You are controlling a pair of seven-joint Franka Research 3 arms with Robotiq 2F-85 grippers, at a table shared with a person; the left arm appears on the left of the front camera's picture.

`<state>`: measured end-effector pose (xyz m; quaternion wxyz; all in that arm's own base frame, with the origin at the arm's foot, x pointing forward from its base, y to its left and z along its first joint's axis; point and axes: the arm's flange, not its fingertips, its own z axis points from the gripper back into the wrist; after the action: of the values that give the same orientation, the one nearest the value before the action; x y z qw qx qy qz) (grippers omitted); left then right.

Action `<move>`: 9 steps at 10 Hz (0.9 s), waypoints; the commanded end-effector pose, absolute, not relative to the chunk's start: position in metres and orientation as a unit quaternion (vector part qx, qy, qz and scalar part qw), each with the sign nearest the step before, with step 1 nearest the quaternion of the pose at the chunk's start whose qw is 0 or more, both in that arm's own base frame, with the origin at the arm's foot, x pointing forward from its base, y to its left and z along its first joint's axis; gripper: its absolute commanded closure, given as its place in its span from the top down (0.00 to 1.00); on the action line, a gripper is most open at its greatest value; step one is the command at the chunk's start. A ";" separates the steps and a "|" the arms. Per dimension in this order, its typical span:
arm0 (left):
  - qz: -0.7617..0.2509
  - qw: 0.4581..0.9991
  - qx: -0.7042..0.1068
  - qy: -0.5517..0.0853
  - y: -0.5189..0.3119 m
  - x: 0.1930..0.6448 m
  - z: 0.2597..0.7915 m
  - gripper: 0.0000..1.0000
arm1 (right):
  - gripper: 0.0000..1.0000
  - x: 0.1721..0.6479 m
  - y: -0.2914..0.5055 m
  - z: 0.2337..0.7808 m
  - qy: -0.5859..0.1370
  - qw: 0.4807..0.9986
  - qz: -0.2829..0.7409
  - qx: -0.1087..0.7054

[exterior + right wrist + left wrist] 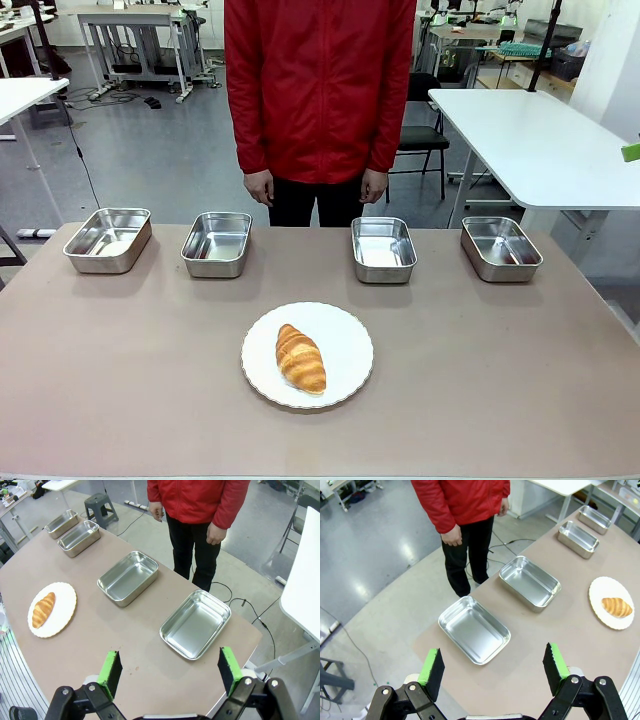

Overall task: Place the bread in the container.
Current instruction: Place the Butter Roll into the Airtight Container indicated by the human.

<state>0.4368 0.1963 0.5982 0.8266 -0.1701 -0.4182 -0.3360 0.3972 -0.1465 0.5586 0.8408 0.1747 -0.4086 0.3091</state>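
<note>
Inventory, as seen from my side:

1. Round white scallop-edged plate, on my side of the table, about midway along it.
2. Brown table, matte top, running the full width in front of me.
3. Person standing at the far edge opposite me: red zipped jacket, black trousers.
4. White table, behind and to my right.
5. Black folding chair, just beside that white table.
6. Second white table, to my far left.
7. Grey step stool, on the floor.
8. Black cable, trailing over the glossy grey floor.
</note>
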 end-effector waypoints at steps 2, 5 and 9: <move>-0.344 0.823 -0.170 -0.419 0.196 0.436 0.598 1.00 | 1.00 0.397 -0.146 0.560 -0.415 0.836 0.312 0.177; -0.344 0.823 -0.170 -0.419 0.196 0.436 0.598 1.00 | 1.00 0.397 -0.146 0.560 -0.415 0.836 0.312 0.177; -0.344 0.823 -0.170 -0.419 0.196 0.436 0.598 1.00 | 1.00 0.397 -0.146 0.560 -0.415 0.836 0.312 0.177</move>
<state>0.4368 0.1963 0.5982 0.8266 -0.1701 -0.4182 -0.3360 0.3972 -0.1465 0.5586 0.8408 0.1747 -0.4086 0.3091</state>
